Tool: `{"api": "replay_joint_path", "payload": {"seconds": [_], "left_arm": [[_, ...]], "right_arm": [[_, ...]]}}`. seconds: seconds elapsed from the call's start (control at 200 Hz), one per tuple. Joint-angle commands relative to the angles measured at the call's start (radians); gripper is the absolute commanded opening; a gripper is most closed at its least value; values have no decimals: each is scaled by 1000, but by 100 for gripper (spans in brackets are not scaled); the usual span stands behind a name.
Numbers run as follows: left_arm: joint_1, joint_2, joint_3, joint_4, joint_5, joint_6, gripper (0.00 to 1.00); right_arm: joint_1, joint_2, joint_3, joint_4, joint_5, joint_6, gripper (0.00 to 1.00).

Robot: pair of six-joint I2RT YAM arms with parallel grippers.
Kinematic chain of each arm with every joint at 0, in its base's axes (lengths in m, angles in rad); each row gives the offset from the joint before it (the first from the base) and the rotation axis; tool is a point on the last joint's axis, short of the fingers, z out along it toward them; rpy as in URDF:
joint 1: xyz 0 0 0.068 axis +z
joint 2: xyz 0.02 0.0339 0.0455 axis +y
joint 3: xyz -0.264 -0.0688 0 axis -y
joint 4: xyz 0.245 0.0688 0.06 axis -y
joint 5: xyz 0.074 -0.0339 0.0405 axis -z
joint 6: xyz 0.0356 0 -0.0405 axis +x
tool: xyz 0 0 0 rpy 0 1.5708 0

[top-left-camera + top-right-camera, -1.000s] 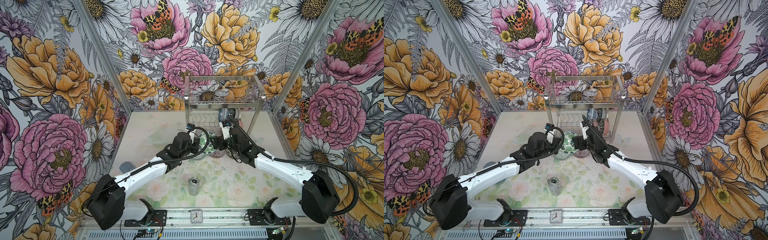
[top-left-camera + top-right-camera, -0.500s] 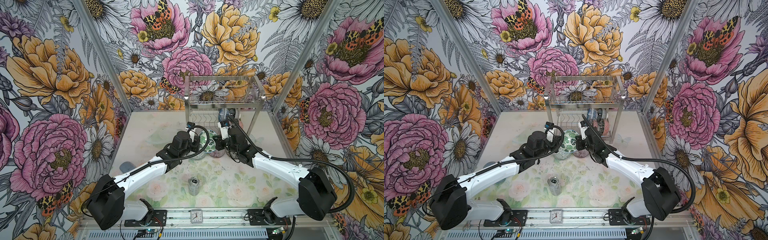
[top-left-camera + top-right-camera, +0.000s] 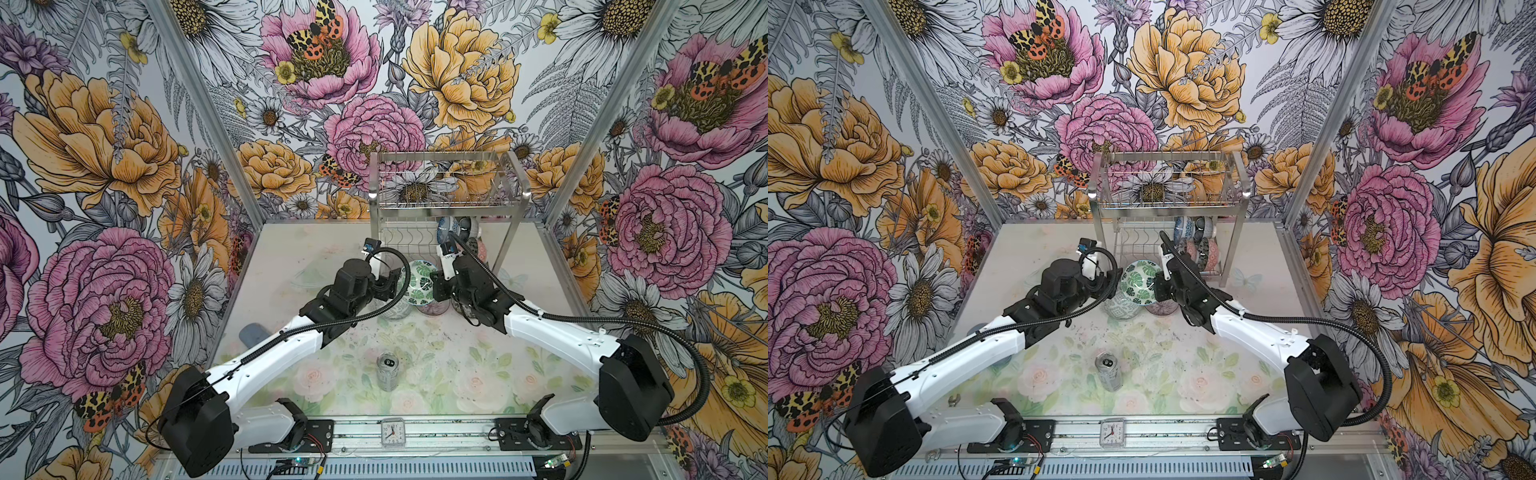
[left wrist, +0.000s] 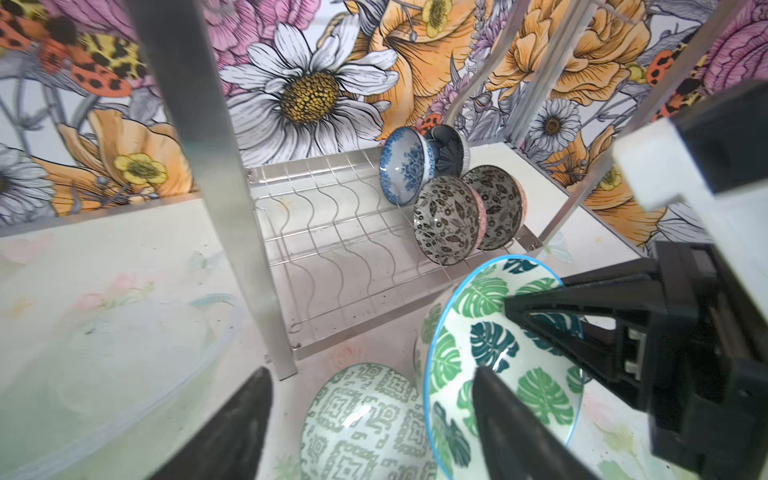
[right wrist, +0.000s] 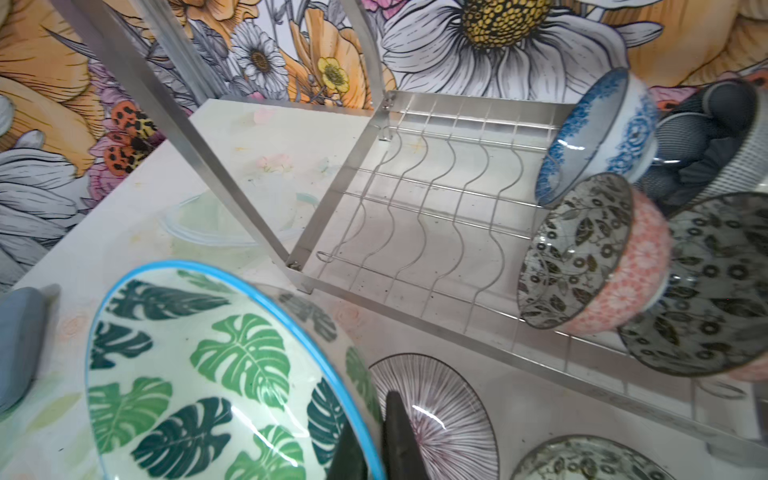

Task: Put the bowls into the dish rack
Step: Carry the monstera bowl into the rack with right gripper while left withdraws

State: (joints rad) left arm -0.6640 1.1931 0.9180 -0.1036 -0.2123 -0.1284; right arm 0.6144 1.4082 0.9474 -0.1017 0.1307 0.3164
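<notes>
Bowls (image 3: pixel 1196 239) number eight by my count. Four stand on edge at the right end of the dish rack's (image 4: pixel 324 249) lower tier: one blue bowl (image 4: pixel 405 170), one dark striped bowl (image 4: pixel 451 151) behind it, and two black-leaf bowls (image 4: pixel 446 220) (image 4: pixel 496 205) with pink outsides in front. Three sit on the desk (image 3: pixel 291 257) before the rack's near edge: a green maze bowl (image 4: pixel 361 424), a purple-lined bowl (image 5: pixel 440 407) and a third black-leaf bowl (image 5: pixel 582 461). The eighth, the leaf bowl (image 4: pixel 469 316), is tilted nearly on edge above the maze bowl and just before the rack's front rail.

My right pincer (image 5: pixel 374 432) is clamped on its blue rim, one finger inside and one outside. My left pincer (image 4: pixel 370 374) stands wide: one finger is in front of the bowl's inside and the other is out over the desk. Whether it touches the bowl I cannot tell.

For room, the wavy slots from the blue bowl across to the rack's left legs are bare wire. The pale green shape on the desk just outside the front left leg is only printed. One can (image 3: pixel 387 372) stands upright near the desk's front, well apart from both pincers. One small clock (image 3: pixel 392 432) sits on the front rail, and one grey-blue thing (image 3: pixel 254 332) lies at the desk's left edge.
</notes>
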Motion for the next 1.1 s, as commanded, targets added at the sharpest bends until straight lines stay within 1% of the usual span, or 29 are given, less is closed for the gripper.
{"api": "replay_joint_path", "payload": {"seconds": [0.0, 0.065, 0.135, 0.285, 0.415, 0.555, 0.656, 0.721, 0.766, 0.956, 1.051, 1.091], "left_arm": [[39, -64, 24, -102, -73, 43, 99], [71, -92, 14, -130, -73, 43, 99], [104, -112, 8, -151, -72, 41, 99], [148, -125, 2, -169, -70, 35, 99], [178, -130, -14, -147, -42, 29, 99], [192, -132, -25, -143, -24, 27, 99], [195, -141, -40, -136, -21, 26, 99], [197, -146, -54, -126, -16, 20, 99], [197, -149, -58, -125, -15, 18, 99], [199, -174, -70, -126, -27, 25, 99], [205, -185, -85, -113, -25, 25, 99], [209, -188, -89, -110, -22, 21, 99]], "right_arm": [[15, -20, 58, 11, 289, -49, 0], [33, 20, 91, -4, 458, -78, 0], [50, 74, 136, -8, 582, -114, 0], [84, 199, 241, 3, 772, -212, 0], [106, 306, 296, 127, 888, -360, 0], [109, 425, 372, 249, 965, -506, 0], [103, 531, 427, 409, 1041, -690, 0], [93, 593, 473, 482, 1069, -781, 0], [86, 629, 507, 500, 1073, -812, 0], [54, 731, 636, 508, 1063, -856, 0], [43, 796, 706, 555, 1064, -902, 0], [40, 829, 736, 589, 1066, -941, 0]]}}
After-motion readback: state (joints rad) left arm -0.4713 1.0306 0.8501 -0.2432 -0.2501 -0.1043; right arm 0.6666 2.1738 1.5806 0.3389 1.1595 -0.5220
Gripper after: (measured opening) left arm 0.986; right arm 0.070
